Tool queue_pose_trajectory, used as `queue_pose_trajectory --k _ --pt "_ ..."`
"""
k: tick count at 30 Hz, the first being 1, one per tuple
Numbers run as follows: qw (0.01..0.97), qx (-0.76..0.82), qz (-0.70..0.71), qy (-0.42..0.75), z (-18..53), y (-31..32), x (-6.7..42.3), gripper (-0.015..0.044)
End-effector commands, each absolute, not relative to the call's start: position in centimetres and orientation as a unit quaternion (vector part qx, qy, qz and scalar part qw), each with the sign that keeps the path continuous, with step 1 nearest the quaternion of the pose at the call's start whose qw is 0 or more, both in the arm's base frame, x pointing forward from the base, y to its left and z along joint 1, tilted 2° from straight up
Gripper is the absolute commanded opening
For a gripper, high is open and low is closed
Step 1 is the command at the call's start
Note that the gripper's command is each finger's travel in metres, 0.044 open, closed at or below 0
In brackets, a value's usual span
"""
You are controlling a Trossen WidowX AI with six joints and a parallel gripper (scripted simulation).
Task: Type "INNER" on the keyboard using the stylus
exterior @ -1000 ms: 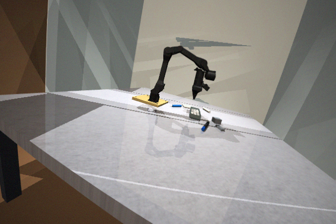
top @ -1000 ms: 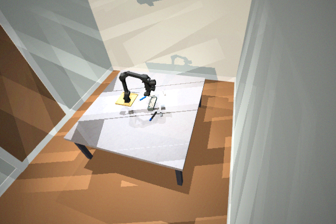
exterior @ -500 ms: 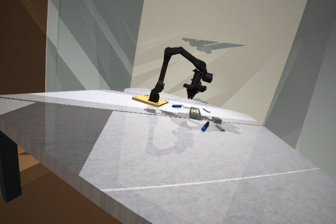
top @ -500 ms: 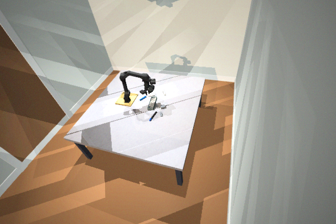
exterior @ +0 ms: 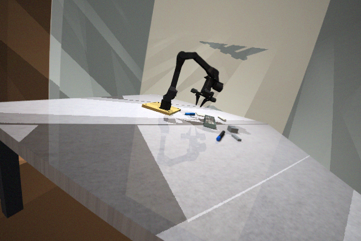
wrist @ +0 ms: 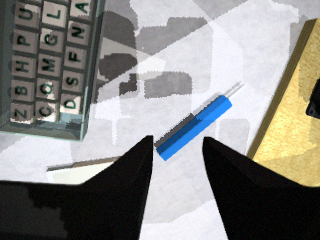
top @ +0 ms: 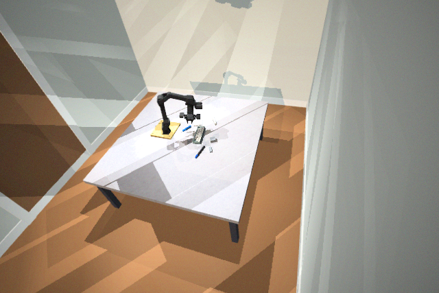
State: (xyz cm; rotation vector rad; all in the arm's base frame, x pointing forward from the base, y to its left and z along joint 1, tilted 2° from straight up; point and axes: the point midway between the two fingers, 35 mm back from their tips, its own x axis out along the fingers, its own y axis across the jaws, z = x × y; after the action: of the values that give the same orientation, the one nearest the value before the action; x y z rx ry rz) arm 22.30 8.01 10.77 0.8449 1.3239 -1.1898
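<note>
A blue stylus lies flat on the white table between the arm's yellow base plate and the keyboard. The keyboard is small and green-framed, with pale lettered keys. My gripper hangs above the table, over the stylus's near end. Its fingers are partly open with nothing between them. In the wrist view the stylus shows through the gap between the fingertips, well below them.
A blue and black pen lies in front of the keyboard. A grey block and a small grey bar lie to its right. A white flat piece lies beside the keyboard, and a white stick lies behind it.
</note>
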Motion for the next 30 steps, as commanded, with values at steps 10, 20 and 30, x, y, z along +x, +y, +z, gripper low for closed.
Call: queue_pose_trajectory --k 10,20,30 --pt "0.384 0.469 -0.763 0.222 8.78 7.67 16.97 0.0150" --pt "0.384 0.469 -0.763 0.222 8.78 7.86 16.91 0.0150" --pt "0.384 0.469 -0.763 0.222 8.36 7.87 16.93 0.0150"
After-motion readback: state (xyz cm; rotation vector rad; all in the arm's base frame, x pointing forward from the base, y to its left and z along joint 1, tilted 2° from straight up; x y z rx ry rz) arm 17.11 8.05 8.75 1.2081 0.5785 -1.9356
